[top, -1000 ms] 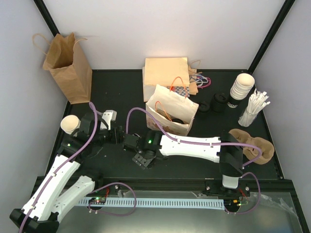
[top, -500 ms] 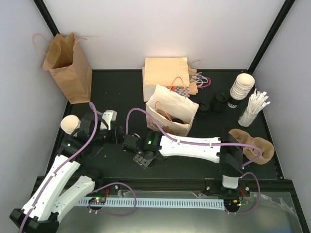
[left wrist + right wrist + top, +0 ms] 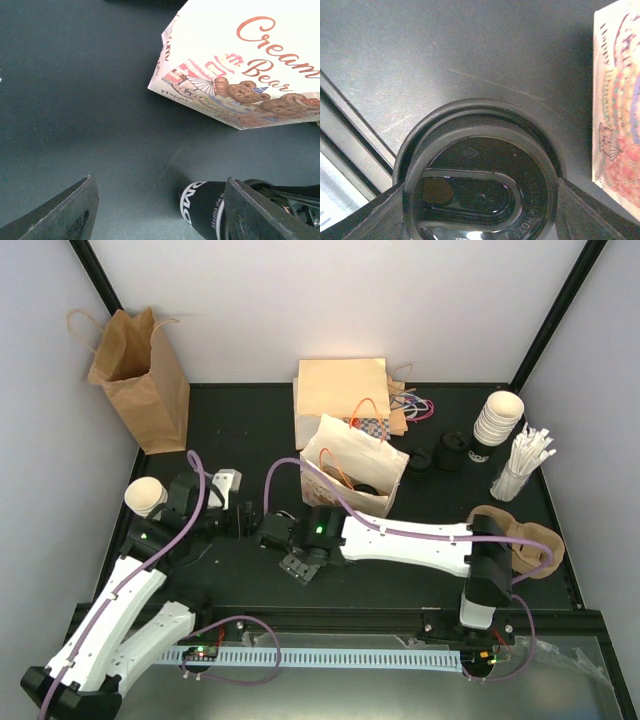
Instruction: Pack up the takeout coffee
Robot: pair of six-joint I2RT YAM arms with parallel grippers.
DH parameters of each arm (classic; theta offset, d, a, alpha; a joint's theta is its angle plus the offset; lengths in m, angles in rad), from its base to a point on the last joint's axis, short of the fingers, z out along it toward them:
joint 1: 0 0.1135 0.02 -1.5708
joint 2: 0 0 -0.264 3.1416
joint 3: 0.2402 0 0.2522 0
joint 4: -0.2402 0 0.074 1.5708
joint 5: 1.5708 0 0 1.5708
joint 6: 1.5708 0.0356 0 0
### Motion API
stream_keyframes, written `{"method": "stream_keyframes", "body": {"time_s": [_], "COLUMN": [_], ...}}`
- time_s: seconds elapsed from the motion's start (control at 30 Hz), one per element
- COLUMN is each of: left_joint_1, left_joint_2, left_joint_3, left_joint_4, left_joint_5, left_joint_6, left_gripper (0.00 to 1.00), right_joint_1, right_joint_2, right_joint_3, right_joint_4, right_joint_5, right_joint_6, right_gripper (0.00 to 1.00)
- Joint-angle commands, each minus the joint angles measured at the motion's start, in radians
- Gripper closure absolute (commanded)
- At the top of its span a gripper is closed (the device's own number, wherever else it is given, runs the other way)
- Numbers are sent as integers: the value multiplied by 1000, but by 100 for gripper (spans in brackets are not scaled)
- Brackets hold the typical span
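Packing is not finished: from the top, the right gripper (image 3: pixel 272 532) sits low with the open printed bag (image 3: pixel 355 470) just beside it. The left wrist view shows the left gripper (image 3: pixel 160 182) apart and empty, the bag ahead of it. In the right wrist view the takeout coffee (image 3: pixel 477 185), round black lid upward, is clamped between the right fingers (image 3: pixel 600 217), not yet in the bag beside them.

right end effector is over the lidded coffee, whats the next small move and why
Probably keep raising the right end effector, shut on the takeout coffee's round black plastic lid. It sits centred between both fingers and fills the gap. The white printed paper bag stands just beside, so lift the coffee clear of it.
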Motion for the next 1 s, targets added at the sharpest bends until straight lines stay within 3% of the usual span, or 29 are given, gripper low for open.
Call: {"method": "stream_keyframes", "body": {"time_s": [0.0, 0.1, 0.27, 0.67, 0.97], "left_joint_1": [9, 9, 9, 12, 12], "left_joint_2": [-11, -15, -28, -4, 21], "left_joint_3": [39, 49, 80, 150, 132], "left_joint_4": [-19, -27, -48, -58, 45], "left_joint_5": [-50, -87, -147, -164, -26], "left_joint_6": [21, 25, 22, 36, 24], "left_gripper": [28, 24, 2, 1, 1], "right_joint_1": [6, 6, 7, -26, -81], "right_joint_2": [-106, -151, -211, -205, -332], "right_joint_3": [58, 90, 211, 634, 562], "right_joint_4": [6, 17, 23, 6, 90], "right_joint_5": [9, 14, 58, 246, 423], "right_joint_6": [-64, -96, -141, -258, -282], "right_gripper": [32, 33, 38, 38, 37]}}
